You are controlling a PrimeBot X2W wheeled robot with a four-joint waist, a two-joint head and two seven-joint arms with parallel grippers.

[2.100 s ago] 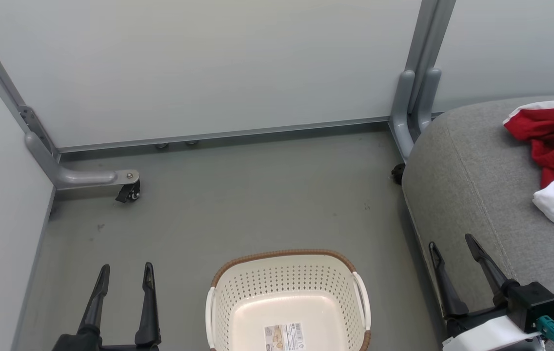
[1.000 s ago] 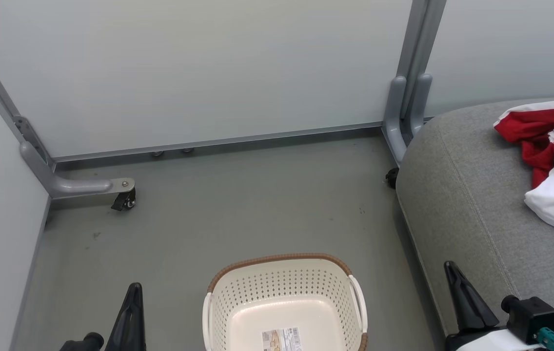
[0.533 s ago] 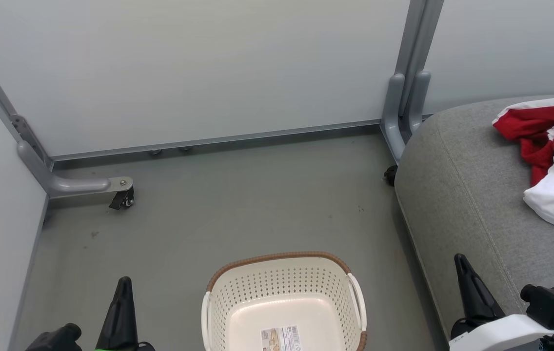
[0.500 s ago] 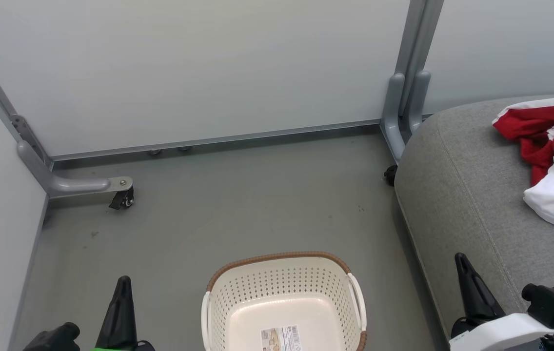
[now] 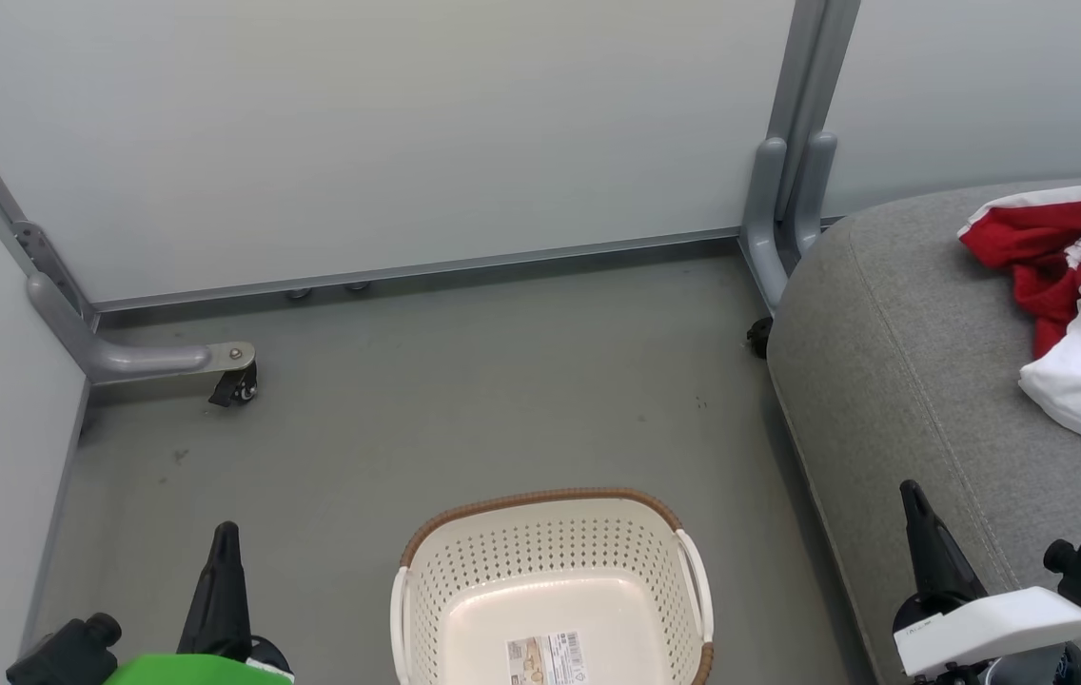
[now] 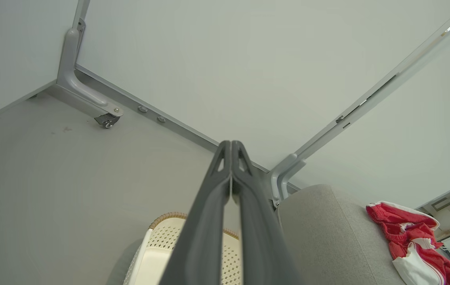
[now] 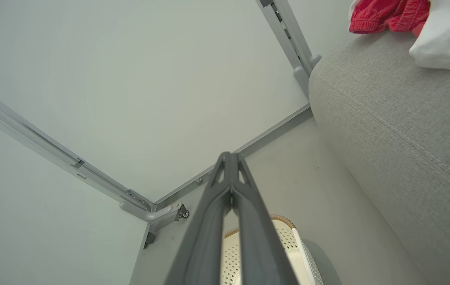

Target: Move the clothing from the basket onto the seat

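Observation:
The cream basket with its brown rim stands on the grey floor at the bottom middle, holding nothing but a paper label. The red and white clothing lies bunched on the grey seat at the right edge. My left gripper is shut at the lower left, left of the basket, with nothing in it. My right gripper is shut at the lower right over the seat's front edge, well short of the clothing. In the left wrist view the shut gripper points over the basket toward the wall, with the clothing on the seat. The right wrist view has the shut gripper, the seat and the clothing.
Pale partition panels close off the back and left, held by grey posts. A bracket with a caster wheel juts onto the floor at the left. Open grey floor lies between the basket and the back panel.
Both grippers went from open to shut about a second back and have since drawn down toward the bottom corners. The camera shifted slightly. Basket and clothing stay put.

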